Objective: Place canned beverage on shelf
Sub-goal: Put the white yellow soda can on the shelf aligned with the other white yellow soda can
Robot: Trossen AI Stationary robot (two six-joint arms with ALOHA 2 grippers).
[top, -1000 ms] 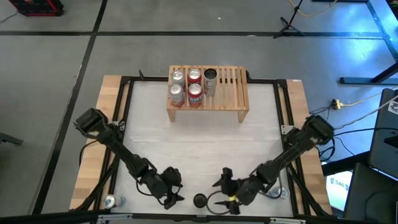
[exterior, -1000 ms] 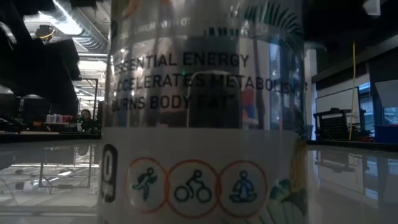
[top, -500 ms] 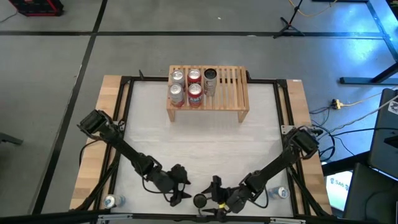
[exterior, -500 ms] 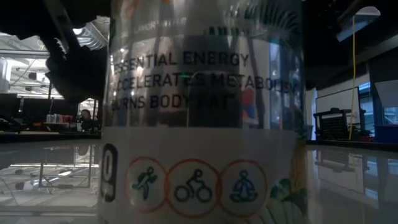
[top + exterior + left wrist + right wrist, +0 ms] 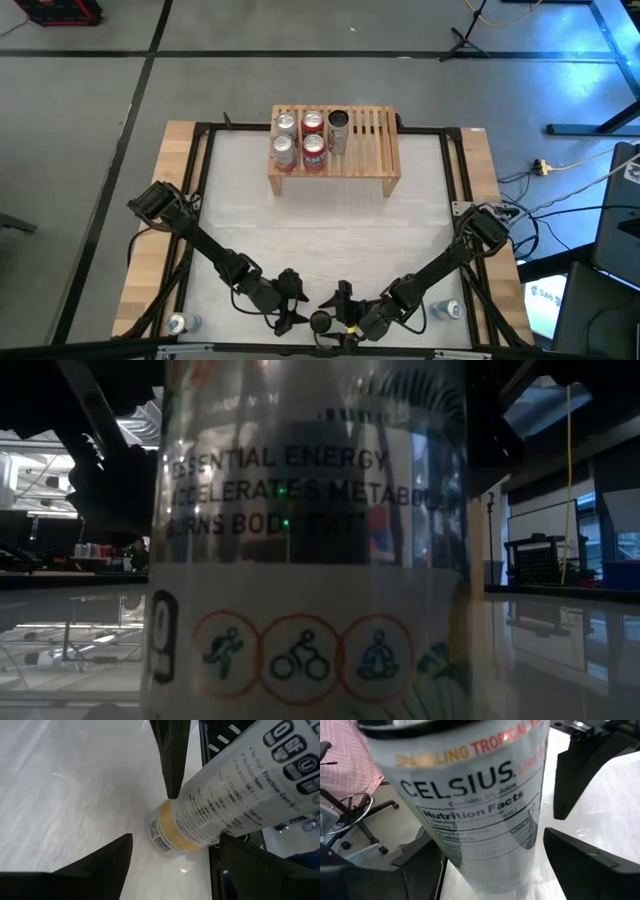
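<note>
Two open grippers, left (image 5: 293, 312) and right (image 5: 340, 308), flanking one can (image 5: 321, 322); five cans (image 5: 310, 138) crowding shelf (image 5: 372, 150).

We saw even overhead light in the high view, with a bluish glare patch on the floor (image 5: 560, 60) at upper right and only soft shadows on the pale surface (image 5: 320, 230). In the low view the can (image 5: 310, 540) filled the picture, dim and out of focus, backlit by bright ceiling lights behind it. Both wrist views were bright; the dark fingers (image 5: 170, 755) showed blurred and featureless, and the can's lettering was soft.
</note>
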